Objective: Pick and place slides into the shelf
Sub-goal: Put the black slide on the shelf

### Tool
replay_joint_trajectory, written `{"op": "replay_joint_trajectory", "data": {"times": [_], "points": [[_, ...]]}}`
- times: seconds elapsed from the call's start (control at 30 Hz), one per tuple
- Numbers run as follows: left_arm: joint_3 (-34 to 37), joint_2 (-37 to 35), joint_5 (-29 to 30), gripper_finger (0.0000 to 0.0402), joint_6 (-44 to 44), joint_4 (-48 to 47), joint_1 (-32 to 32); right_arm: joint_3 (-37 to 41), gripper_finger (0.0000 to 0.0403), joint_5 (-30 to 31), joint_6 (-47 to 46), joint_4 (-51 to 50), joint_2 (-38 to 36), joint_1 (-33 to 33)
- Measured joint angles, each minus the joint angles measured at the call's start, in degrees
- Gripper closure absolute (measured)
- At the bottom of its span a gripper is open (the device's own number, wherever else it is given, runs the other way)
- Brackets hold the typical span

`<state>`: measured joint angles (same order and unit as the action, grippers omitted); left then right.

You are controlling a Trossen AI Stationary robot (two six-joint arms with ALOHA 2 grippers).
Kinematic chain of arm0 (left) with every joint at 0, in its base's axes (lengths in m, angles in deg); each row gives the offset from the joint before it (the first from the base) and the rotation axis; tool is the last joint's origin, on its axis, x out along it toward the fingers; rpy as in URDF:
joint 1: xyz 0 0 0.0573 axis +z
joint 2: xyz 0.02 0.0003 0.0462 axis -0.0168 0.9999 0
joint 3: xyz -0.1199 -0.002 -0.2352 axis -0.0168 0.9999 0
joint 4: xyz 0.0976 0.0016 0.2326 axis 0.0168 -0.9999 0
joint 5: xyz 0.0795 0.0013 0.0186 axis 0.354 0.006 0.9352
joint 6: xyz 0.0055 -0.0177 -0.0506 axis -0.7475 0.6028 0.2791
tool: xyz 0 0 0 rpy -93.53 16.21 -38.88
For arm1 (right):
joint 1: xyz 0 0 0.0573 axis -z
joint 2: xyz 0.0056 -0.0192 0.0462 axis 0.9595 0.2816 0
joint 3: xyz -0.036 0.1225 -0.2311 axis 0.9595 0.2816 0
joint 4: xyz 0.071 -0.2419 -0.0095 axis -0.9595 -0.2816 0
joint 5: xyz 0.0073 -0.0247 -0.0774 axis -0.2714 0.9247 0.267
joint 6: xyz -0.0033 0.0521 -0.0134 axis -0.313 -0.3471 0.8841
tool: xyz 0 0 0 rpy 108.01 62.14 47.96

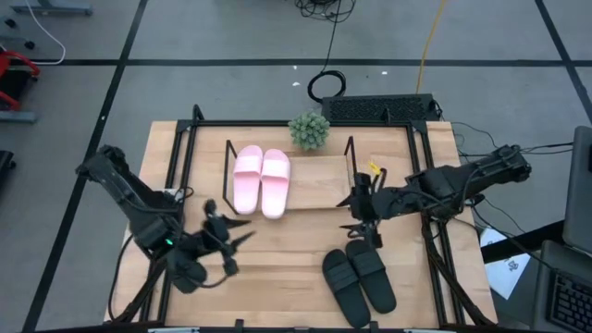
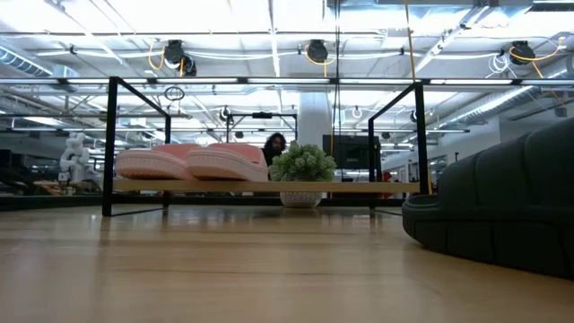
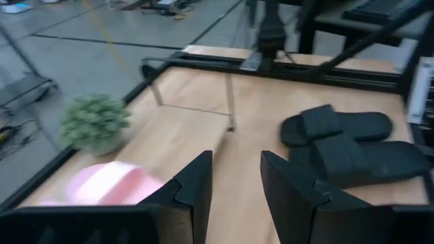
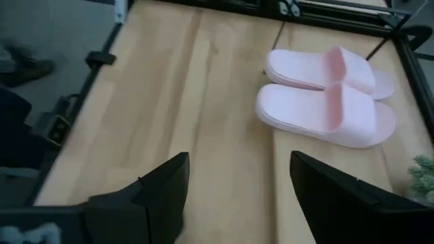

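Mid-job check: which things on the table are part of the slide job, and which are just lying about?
Job: pink slides on the shelf; black slides on the tabletop; left hand and right hand, both open and empty.
Lying about: potted plant.

In the low view a black slide (image 2: 502,211) is getting cut by the right edge. In the left wrist view the pink slides (image 3: 108,184) are blurring.

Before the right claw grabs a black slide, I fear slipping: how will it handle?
The black slides look like thick matte moulded foam, so probably light and not slick. The wide strap likely flexes when pinched. Lying flat on the table, they shouldn't roll. The right claw hangs open nearby.
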<state>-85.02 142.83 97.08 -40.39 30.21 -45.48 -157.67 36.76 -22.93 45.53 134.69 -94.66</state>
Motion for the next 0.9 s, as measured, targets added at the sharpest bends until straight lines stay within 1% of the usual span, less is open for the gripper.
{"op": "replay_joint_trajectory", "data": {"times": [0.17, 0.3, 0.43, 0.53, 0.67, 0.73, 0.8, 0.83, 0.9], "points": [[0.00, 5.67, -5.40, 0.0273, -10.79, 16.19, 1.78, 0.00, 0.0156, -0.09, -2.61, 0.00, -1.61, -4.33], [-0.02, 10.90, -7.76, 0.0273, -16.35, 29.31, 2.66, 0.00, 0.0156, -0.09, -3.72, 0.02, -3.20, -7.82], [0.00, 16.71, -7.87, 0.0273, -17.83, 40.40, 3.71, 0.00, 0.0156, -0.06, -3.73, 0.51, -5.49, -10.58], [-0.02, 21.21, -8.83, 0.0273, -17.01, 47.75, 4.73, 0.00, 0.0156, -0.02, -3.40, 1.67, -7.48, -12.06], [-0.02, 27.32, -12.92, 0.0273, -16.91, 60.81, 5.77, 0.00, 0.0156, 0.04, -1.80, 3.08, -10.02, -13.17], [-0.01, 30.32, -15.61, 0.0273, -18.04, 68.44, 6.01, 0.00, 0.0156, 0.01, -1.44, 3.35, -11.07, -13.44], [-0.08, 33.20, -16.93, 0.0273, -19.77, 74.98, 5.99, 0.00, 0.0156, -0.01, -1.07, 3.48, -11.93, -13.78], [-0.63, 34.62, -17.07, 0.0273, -20.55, 77.00, 5.87, 0.00, 0.0156, 0.00, -0.80, 3.48, -12.31, -13.98], [-3.03, 37.37, -16.72, 0.0273, -21.75, 77.88, 5.60, 0.00, 0.0156, -0.02, -0.61, 3.48, -12.85, -14.41]]}}
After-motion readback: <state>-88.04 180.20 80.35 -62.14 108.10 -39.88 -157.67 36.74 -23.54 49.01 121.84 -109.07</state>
